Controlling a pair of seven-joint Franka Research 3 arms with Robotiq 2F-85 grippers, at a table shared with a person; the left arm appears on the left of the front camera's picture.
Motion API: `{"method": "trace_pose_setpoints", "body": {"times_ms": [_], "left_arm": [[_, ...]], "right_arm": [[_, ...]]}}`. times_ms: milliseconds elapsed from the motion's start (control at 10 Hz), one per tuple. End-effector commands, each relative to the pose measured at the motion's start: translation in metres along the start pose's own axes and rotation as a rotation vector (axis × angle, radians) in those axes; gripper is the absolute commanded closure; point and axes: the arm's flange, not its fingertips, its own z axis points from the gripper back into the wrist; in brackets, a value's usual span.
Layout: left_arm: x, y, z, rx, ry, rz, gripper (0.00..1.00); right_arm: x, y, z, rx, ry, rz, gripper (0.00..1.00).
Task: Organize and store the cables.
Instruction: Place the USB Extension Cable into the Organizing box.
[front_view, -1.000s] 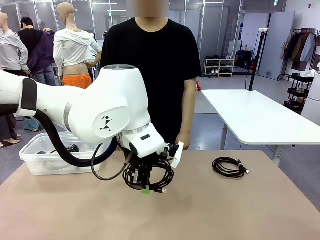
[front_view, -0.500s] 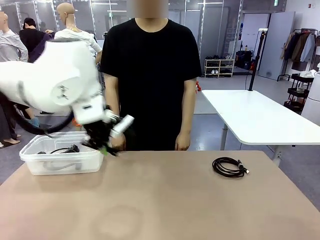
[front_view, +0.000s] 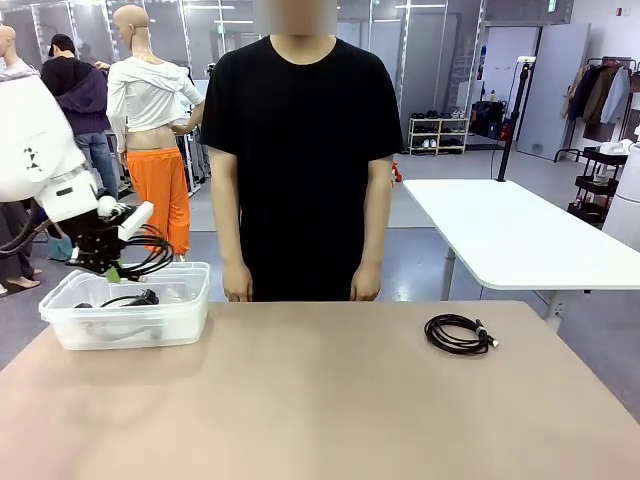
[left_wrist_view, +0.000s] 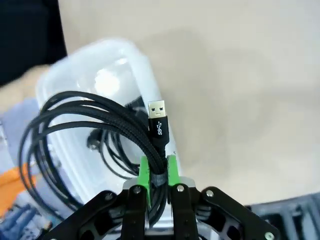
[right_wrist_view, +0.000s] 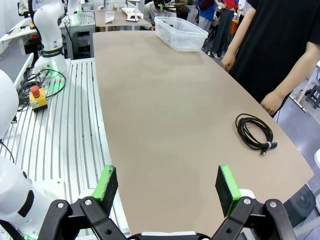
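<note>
One cable (front_view: 128, 298) lies in the clear bin (front_view: 130, 328) at far left; my left gripper (front_view: 112, 270), pointing down over it, clamps a second coil (front_view: 152, 252), so dropping it comes next, I judge. A third coil (front_view: 458, 333) waits on the table (front_view: 320, 400) at right, my right gripper (right_wrist_view: 167, 186) hovering wide and empty.

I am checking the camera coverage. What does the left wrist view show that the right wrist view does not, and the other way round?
Left wrist: the left pincer shut on the held cable, its USB plug up close, over the bin. Right wrist: the open right pincer, the loose cable on the table, a person's hand. Both: bin and table.
</note>
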Motion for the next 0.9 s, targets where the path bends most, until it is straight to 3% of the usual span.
{"method": "trace_pose_setpoints", "body": {"times_ms": [0,400,600,700,800], "left_arm": [[-0.009,0.023,-0.016,-0.018,-0.015,0.109,0.84],[-0.041,0.055,-0.059,-0.116,-0.007,0.293,0.84],[-0.046,0.058,-0.078,-0.151,0.011,0.321,0.84],[-0.047,0.057,-0.078,-0.155,0.004,0.322,0.53],[-0.048,0.056,-0.075,-0.153,-0.006,0.325,0.43]], "right_arm": [[0.000,0.000,0.001,-0.006,-0.013,0.019,0.00],[0.000,0.000,0.001,-0.006,-0.013,0.019,0.00],[0.000,0.000,0.001,-0.006,-0.013,0.019,0.00],[0.000,0.000,0.001,-0.006,-0.013,0.019,0.00],[0.000,0.000,0.001,-0.006,-0.013,0.019,0.00]]}}
